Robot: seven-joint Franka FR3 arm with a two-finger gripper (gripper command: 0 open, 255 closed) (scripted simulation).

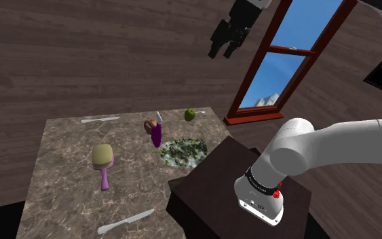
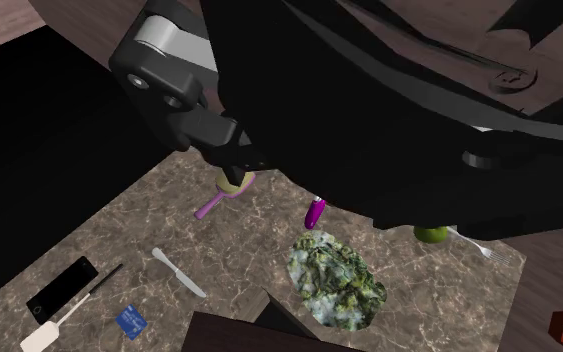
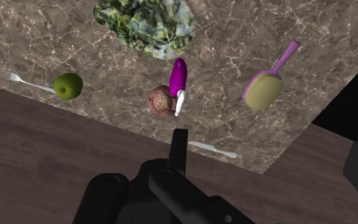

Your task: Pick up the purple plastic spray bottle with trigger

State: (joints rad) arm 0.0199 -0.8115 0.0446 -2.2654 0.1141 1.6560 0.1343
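Hung high over the marbled desk [image 1: 67, 176] with tool [image 1: 224, 53] released, well apart from the purple spray bottle [image 1: 156, 136] down there, just beside a brown lump [image 3: 161, 102].

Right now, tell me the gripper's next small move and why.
Probably descend toward the purple spray bottle: the gripper hangs high above the marbled table, well clear of the bottle, which sits beside a brown round object.
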